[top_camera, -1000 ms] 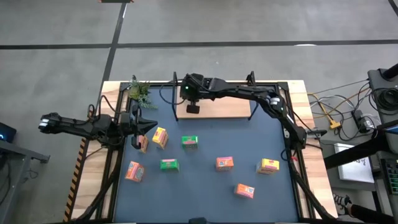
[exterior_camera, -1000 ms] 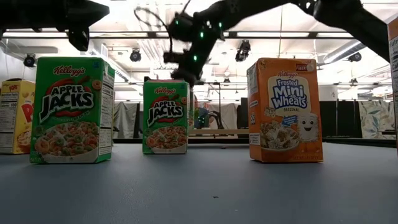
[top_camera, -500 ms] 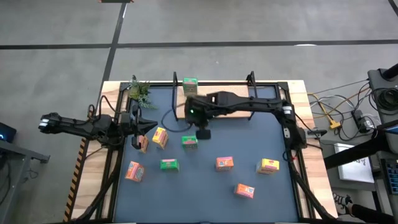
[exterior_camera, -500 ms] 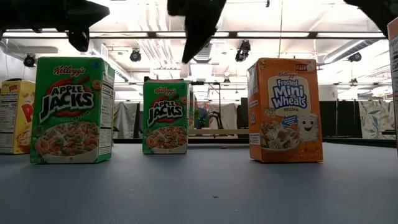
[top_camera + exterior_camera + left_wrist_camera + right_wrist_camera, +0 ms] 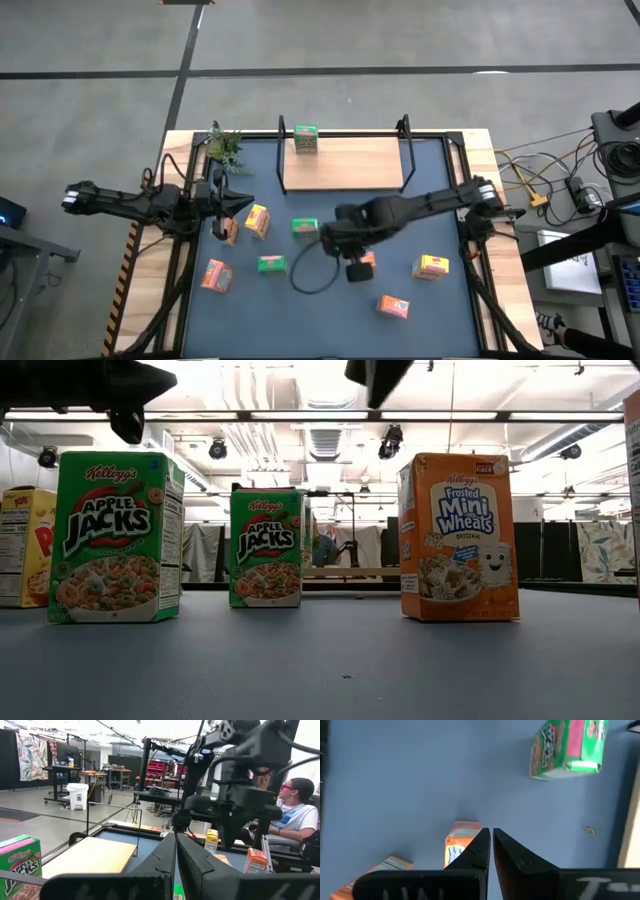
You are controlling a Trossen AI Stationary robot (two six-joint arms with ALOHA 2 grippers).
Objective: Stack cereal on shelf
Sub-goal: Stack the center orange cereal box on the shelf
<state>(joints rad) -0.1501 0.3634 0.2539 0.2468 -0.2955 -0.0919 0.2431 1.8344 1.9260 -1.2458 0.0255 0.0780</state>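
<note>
The shelf [image 5: 345, 165], a light-wood board with black end posts, lies at the mat's far edge. One green cereal box [image 5: 306, 139] stands on its left end. Several more boxes stand or lie scattered on the blue mat: green ones [image 5: 305, 228] [image 5: 272, 265], two yellow ones [image 5: 432, 266] and orange-red ones [image 5: 393, 306]. My right gripper [image 5: 355, 268] hovers shut above a pink-orange box [image 5: 461, 842] mid-mat and touches nothing. My left gripper [image 5: 240, 203] waits shut at the mat's left edge, near a yellow box [image 5: 258, 220].
A green plastic plant [image 5: 224, 148] sits at the far left corner. The low view shows two Apple Jacks boxes [image 5: 115, 540] [image 5: 267, 548] and an orange Mini Wheats box [image 5: 458, 538] upright. A seated person [image 5: 295, 812] is beyond the table's right side. Bare mat lies along the near edge.
My right gripper has drawn back from over the shelf toward the near edge and to the right, ending above the mat's middle. As the arm left, the green box showed standing on the shelf's left end. The left arm kept still.
</note>
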